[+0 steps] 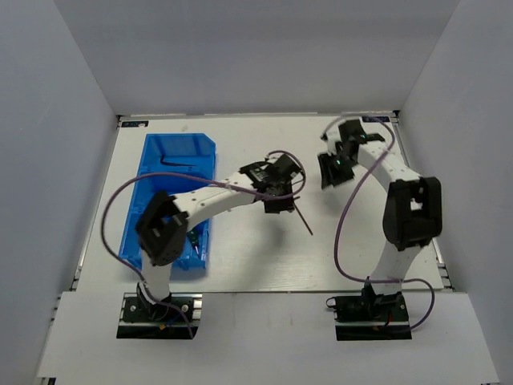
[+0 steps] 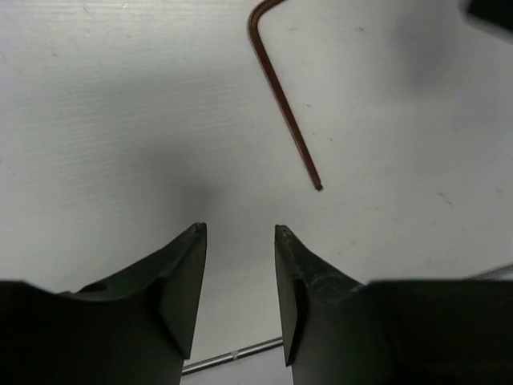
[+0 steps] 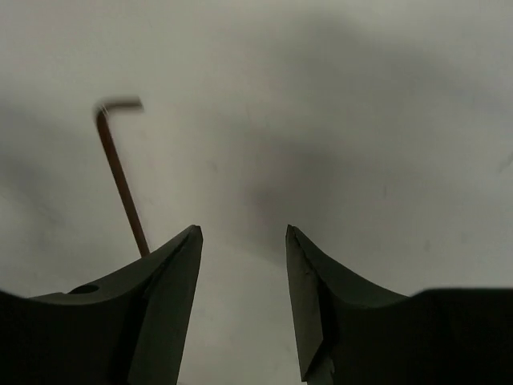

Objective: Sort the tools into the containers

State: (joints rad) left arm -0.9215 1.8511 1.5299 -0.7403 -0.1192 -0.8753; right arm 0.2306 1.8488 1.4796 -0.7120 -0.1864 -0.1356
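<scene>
Lying flat on the matte white tabletop (image 1: 240,257), a thin dark-red hex key (image 1: 303,218) sits between the two arms. It is a slim round rod with a tight L-bend at one end. The left wrist view shows its straight tip just ahead of the left pincer (image 2: 240,237) and not touching it. That pincer's dark, wedge-shaped jaws stand apart with nothing held between them. The right pincer (image 3: 243,237) is likewise spread and empty. A blurred key (image 3: 120,180) of the same rusty colour and L shape lies beside its left finger; whether it is the same one I cannot tell. The long glossy blue bin (image 1: 172,144) of moulded plastic rests on the tabletop's left side. A second key (image 1: 178,166), thin and dark, lies in its far compartment, and a green-handled tool (image 1: 195,241) in its near one.
</scene>
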